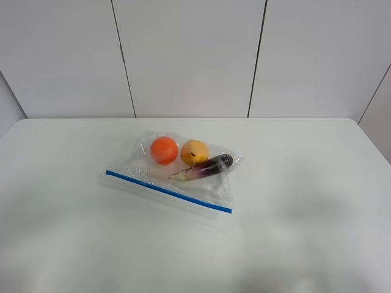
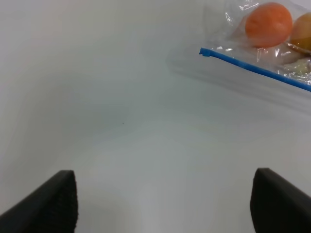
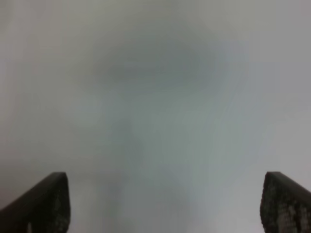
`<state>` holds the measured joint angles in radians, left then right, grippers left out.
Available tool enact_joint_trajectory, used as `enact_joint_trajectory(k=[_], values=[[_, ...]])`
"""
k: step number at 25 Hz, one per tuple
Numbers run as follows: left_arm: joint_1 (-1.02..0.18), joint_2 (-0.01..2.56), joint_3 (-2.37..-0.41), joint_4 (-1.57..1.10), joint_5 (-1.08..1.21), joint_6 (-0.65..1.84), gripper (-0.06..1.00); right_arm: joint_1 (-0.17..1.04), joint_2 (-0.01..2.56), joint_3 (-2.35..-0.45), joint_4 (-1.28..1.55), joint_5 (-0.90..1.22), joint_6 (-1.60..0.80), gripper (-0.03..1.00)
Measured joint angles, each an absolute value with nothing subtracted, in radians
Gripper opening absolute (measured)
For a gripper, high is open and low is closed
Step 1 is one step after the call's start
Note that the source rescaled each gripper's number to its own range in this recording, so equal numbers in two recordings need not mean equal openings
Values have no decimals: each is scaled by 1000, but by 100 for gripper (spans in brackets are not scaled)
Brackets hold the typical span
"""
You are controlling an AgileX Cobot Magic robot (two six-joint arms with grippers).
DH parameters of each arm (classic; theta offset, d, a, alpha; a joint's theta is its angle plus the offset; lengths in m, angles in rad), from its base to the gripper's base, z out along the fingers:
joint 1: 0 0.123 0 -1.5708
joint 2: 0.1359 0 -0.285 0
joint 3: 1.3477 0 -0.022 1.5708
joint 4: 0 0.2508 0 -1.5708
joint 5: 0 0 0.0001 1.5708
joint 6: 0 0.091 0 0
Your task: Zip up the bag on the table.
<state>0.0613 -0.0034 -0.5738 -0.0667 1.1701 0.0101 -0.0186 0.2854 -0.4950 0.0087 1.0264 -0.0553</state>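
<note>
Item: left gripper (image 2: 164,204), jaws spread wide, nothing between them, poised over bare table (image 2: 121,121). From it, you find the bag (image 2: 257,53) at about 1 o'clock in the left wrist view, apart from the fingertips, with the near end of its blue zipper strip (image 2: 252,68) being the first part of it you reach. Item: right gripper (image 3: 165,204), jaws equally wide and empty; its own view shows you only blurred tabletop, no bag. Neither arm appears in the high view. There the bag lies near the table's middle, slightly left, its strip running as the long axis from about 10 o'clock down to 4 o'clock along the edge nearest you, with an orange fruit (image 1: 164,149), a yellow fruit (image 1: 194,152) and a purple vegetable (image 1: 211,166) behind it. Judgement: your left arm is likely the nearer; whether the strip is partly sealed cannot be told.
</note>
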Motion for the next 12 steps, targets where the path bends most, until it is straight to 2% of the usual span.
enact_joint_trajectory(k=[8,12], values=[[61,-3,-574,-67,1170,10,100,-19,27,-494,9,1026,-55,96],[61,-3,-574,-67,1170,10,100,-19,-4,-494,9,1026,-52,96]])
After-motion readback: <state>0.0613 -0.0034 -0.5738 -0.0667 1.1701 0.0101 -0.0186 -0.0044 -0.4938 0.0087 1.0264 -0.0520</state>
